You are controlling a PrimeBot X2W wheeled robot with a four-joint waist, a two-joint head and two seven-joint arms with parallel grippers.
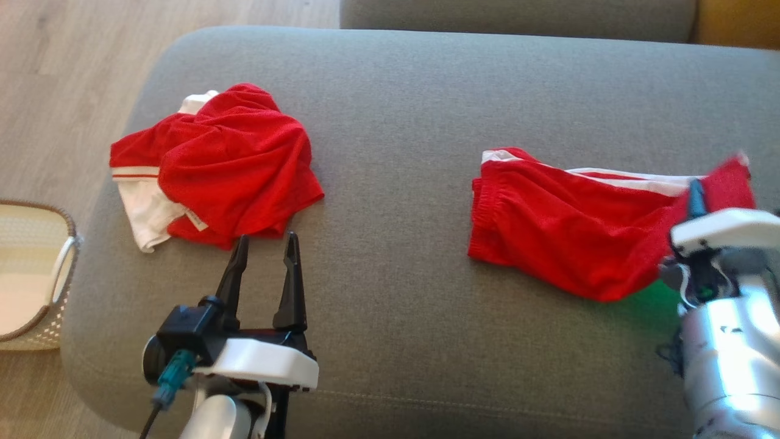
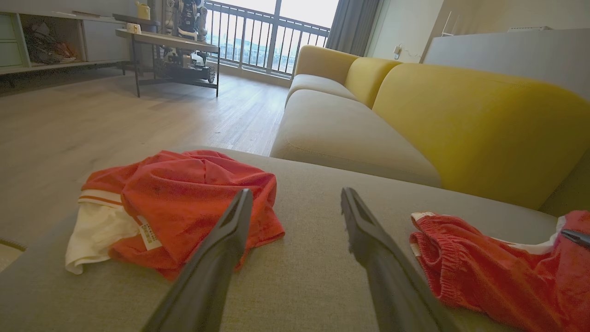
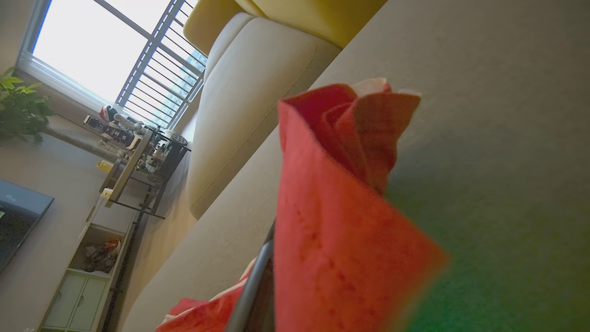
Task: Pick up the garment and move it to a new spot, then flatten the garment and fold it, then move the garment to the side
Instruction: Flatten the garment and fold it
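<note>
grey cushion (image 1: 396, 122), wood floor (image 1: 61, 61) | left jaws wide | right jaws clamping red shorts (image 1: 548, 225)

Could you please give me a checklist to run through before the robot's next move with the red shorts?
1. Right gripper shut on the red shorts' raised end: ok.
2. Left gripper open, holding nothing: ok.
3. Shorts lying flat: not ok; one end is raised and the cloth is wrinkled.
4. Shorts apart from the crumpled red shirt: ok.
5. Bare grey cushion between the garments: ok.
6. How many layers are pinched: cannot tell.
</note>
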